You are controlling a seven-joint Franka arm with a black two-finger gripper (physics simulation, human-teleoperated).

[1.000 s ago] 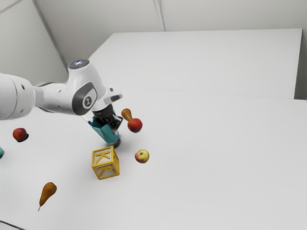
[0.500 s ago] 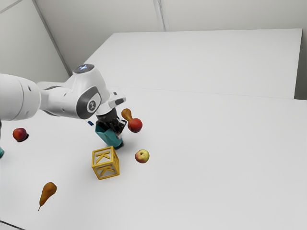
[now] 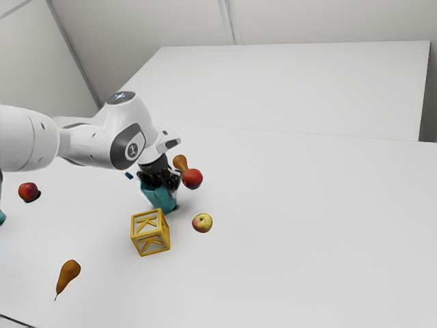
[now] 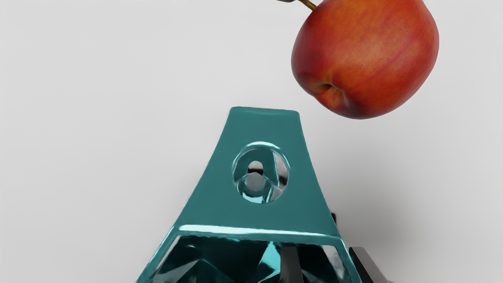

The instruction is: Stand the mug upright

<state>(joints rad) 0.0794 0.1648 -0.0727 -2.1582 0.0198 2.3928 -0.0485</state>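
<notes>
**Robot Arm (image 3: 119,140) Is Reaching Down to a Teal Mug (image 3: 161,199) Among Fruit**

At the exterior view's far left, a teal object (image 3: 1,216) is peeking past the edge, too cut off to name, while the white arm is coming in above the pale surface (image 3: 287,239). A dark red fruit (image 3: 28,191) is resting a little further in. Nearer the viewer, a brown pear (image 3: 68,275) is lying on its side, its stem pointing toward the near edge. A small blue item (image 3: 128,175) is showing just beside the arm's black hand, too small to identify.

Next along, a yellow-framed letter block (image 3: 150,234) is displaying its K's just in front of the mug. The mug is sitting beneath the hand, its base end toward the surface; whether it is standing flat, this onlooker cannot tell. The jaws are standing open at its rim: in the wrist view, one finger (image 4: 291,267) is dipping inside the mouth and the other (image 4: 367,267) is staying outside, with the mug's wall running between them and a gap showing beside the inner one. A tapering teal panel, pierced by a round hole (image 4: 260,175), is extending from the rim.

Toward the exterior view's right, a second pear (image 3: 179,162) is lying behind a bright red fruit (image 3: 192,179), which is resting near the mug. Rightmost in the lineup, a yellow-and-red apple (image 3: 202,223) is sitting apart from both.
</notes>
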